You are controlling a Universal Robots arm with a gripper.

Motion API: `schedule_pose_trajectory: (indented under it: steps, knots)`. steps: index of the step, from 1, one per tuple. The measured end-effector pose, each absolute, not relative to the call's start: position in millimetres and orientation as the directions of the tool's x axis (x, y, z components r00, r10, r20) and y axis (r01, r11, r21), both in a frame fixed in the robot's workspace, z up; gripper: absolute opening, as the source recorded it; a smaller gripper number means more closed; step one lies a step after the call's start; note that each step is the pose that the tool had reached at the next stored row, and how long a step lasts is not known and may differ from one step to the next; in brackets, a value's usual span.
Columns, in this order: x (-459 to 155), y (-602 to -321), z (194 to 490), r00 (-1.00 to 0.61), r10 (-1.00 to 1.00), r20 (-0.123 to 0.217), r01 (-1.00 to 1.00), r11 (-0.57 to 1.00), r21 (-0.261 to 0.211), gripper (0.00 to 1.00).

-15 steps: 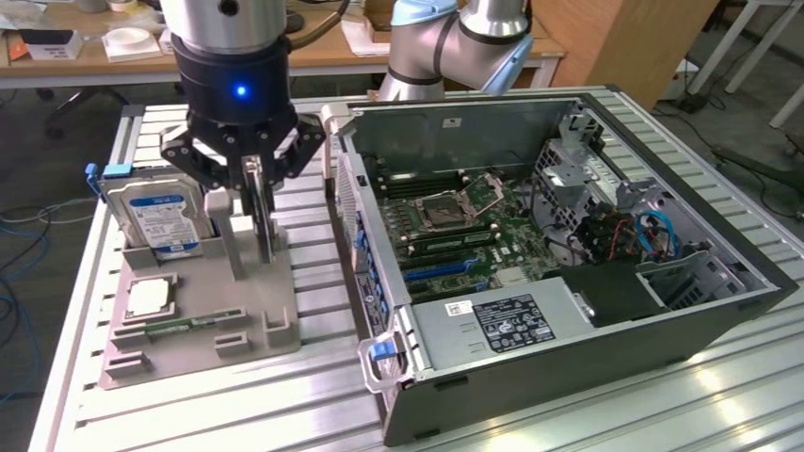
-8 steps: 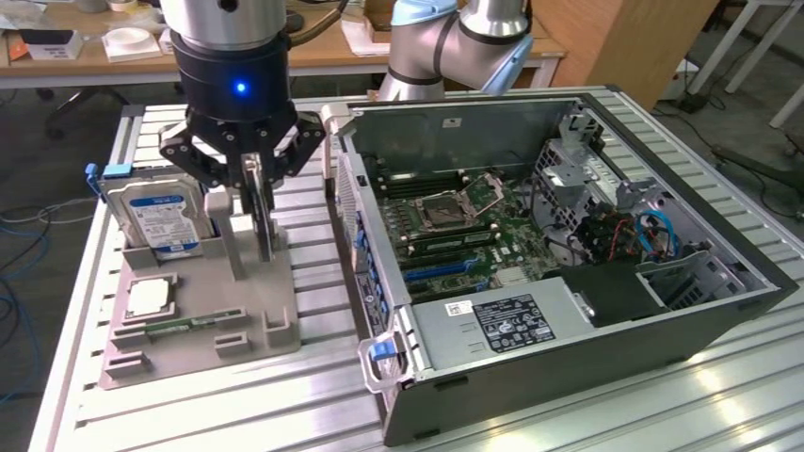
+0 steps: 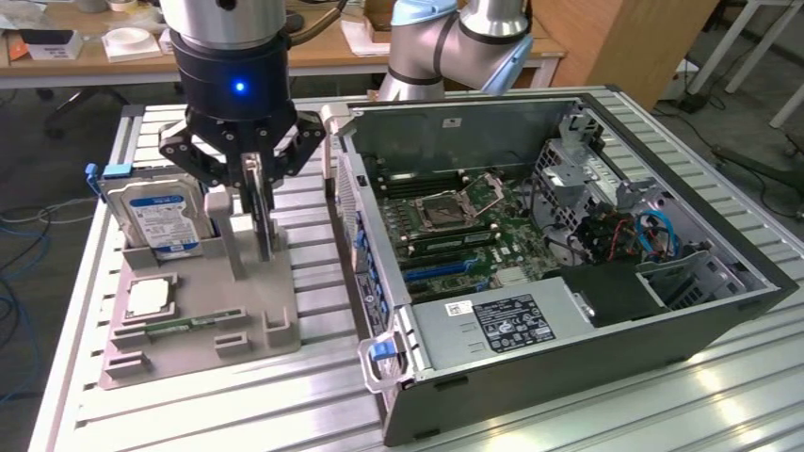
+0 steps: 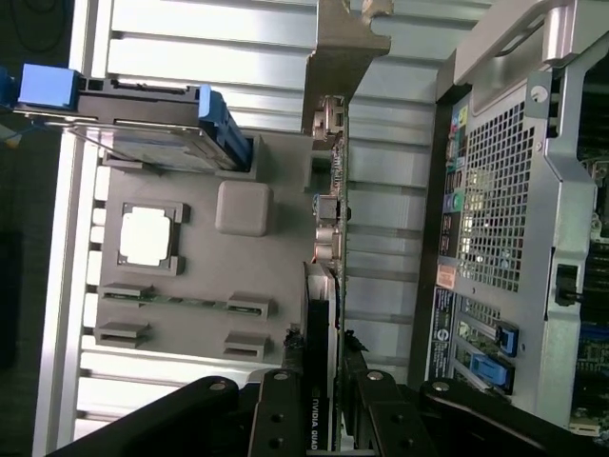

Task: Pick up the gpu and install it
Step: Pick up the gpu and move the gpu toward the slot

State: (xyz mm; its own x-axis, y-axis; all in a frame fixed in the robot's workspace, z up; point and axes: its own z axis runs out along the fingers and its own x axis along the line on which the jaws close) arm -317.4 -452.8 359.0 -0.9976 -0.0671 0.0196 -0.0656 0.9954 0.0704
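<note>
Grey plastic holder sits at the exterior view's left, on slatted aluminium table. The gpu stands upright on edge in it, just beside the hard drive, which is also upright, at the holder's upper-left corner. Gripper is directly above, pointing down, part-way closed with a finger pressed to each face of the card near its top edge. The wrist view shows the card edge-on between the fingers. Its lower edge is at the holder slot; cannot tell whether it is lifted clear. The open computer case fills the right half, motherboard exposed, well apart from the card
</note>
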Motion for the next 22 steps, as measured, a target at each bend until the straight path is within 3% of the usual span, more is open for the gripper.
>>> schedule_pose_trajectory:
  steps: [22]
  knots:
    - [-317.5, -452.8, 378.4, -0.998, -0.063, 0.020, -0.062, 0.996, 0.070, 0.26]
